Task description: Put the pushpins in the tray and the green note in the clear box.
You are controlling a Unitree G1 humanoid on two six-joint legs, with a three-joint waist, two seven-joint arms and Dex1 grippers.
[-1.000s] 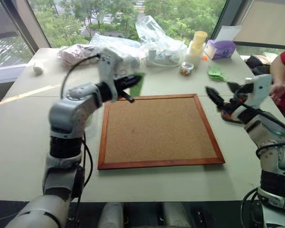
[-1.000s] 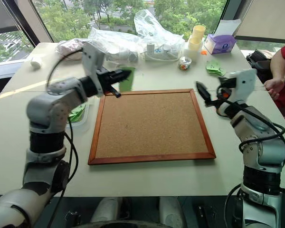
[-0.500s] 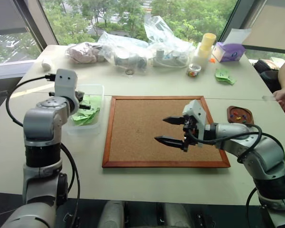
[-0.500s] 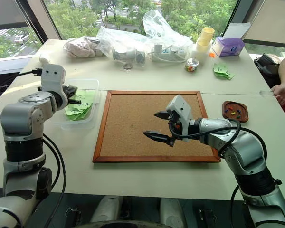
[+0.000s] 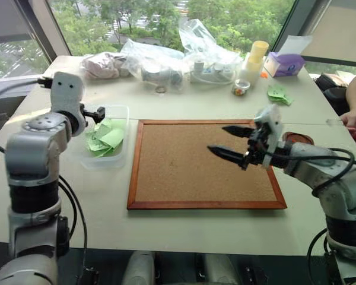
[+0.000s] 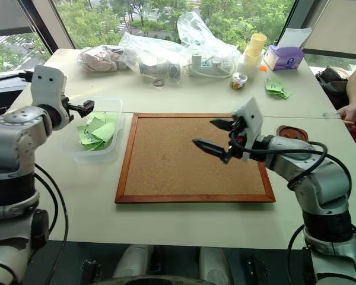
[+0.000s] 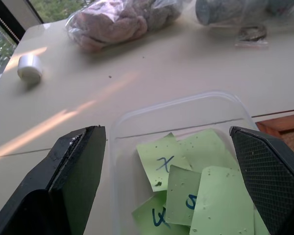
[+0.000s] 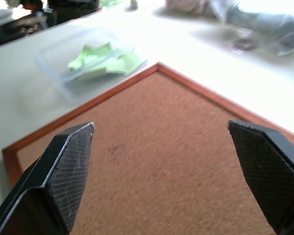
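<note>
Left wrist view gives you the clear box (image 7: 186, 110) directly ahead of the left end effector (image 7: 179, 181), its two black fingers (image 7: 76, 166) spread wide with nothing between them. Several green notes (image 7: 196, 191) lie flat in the box, overlapping, dark scribble showing on some. You can't single out one note from the rest.

From the head views, the left end effector (image 5: 101, 111) hovers just above the box's far left corner, apart from the paper. The box sits on the tabletop (image 5: 184, 225) just beside the corkboard's (image 5: 204, 163) left frame.

Your right end effector (image 5: 231, 142) hangs over the right half of the corkboard, jaws wide apart and empty, pointing toward the box side. The tray (image 5: 298, 138) lies just behind it on the tabletop, off the corkboard's right edge, largely hidden by the arm; you cannot tell about any pushpins in it.

A person's hand (image 5: 350, 120) rests at the far right edge.
</note>
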